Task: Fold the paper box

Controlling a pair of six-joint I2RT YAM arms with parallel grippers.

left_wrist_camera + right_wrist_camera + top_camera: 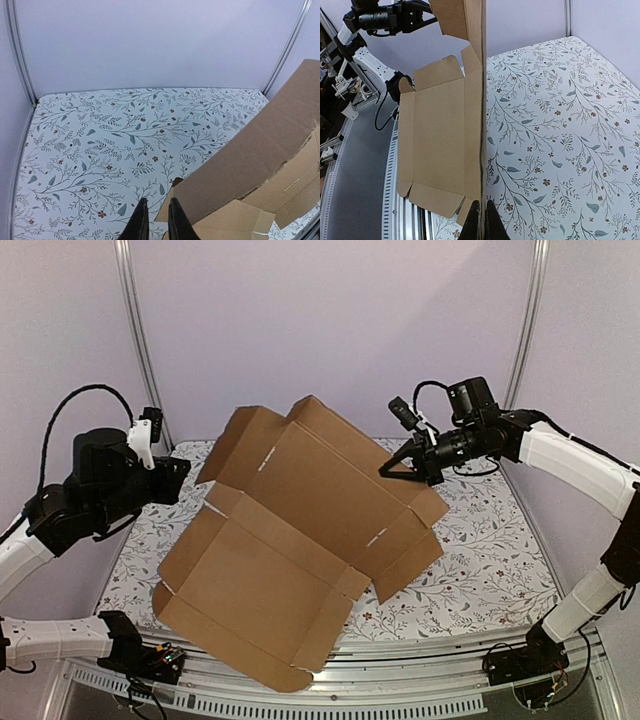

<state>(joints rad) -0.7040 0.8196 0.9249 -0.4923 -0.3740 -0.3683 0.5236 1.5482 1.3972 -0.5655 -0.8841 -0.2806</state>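
The paper box [300,540] is an unfolded brown cardboard sheet with flaps and creases. It tilts up from the table's front edge toward the back. My right gripper [385,470] is shut on its raised right edge. In the right wrist view that edge [481,125] runs straight into the pinched fingertips [482,204]. My left gripper [186,478] hovers by the sheet's upper left flap. In the left wrist view its fingers [156,202] stand slightly apart with tablecloth and a bit of cardboard flap showing between them. Most of the cardboard [260,150] lies just to their right.
A floral tablecloth [480,560] covers the table. The sheet's lower corner hangs over the metal front rail [400,660]. Frame uprights [140,340] and a plain wall close off the back. The left arm [385,20] shows behind the sheet in the right wrist view.
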